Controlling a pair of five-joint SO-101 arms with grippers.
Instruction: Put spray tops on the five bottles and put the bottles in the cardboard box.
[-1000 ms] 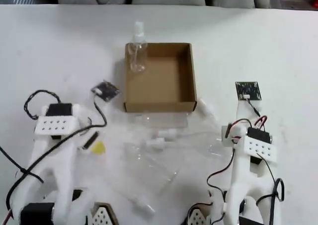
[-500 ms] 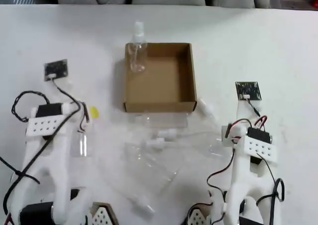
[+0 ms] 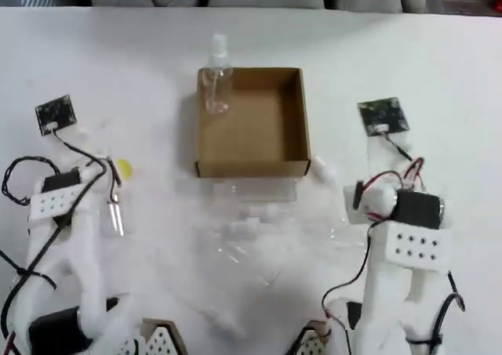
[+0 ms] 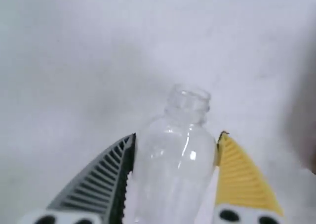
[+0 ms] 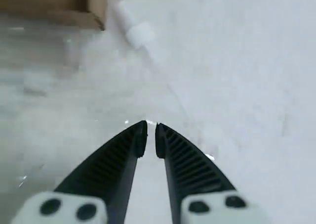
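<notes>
Your left arm has swung farther left, away from the cardboard box [image 3: 251, 168], and your right arm has pushed forward. Your left gripper [image 4: 176, 136] is clamped on an uncapped clear bottle [image 4: 173, 174], whose neck pokes out past the fingertips. Your right gripper [image 5: 150, 135] is closed on nothing, short of a loose spray top [image 5: 137, 30] near the box's corner. One capped bottle [image 3: 216, 85] stands at the box's far left corner.

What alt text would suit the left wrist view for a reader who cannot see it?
The left gripper is shut on a clear bottle, gripped at its sides between grey and yellow fingers. The bottle's neck is open, with no spray top, and the white table lies behind it.
</notes>
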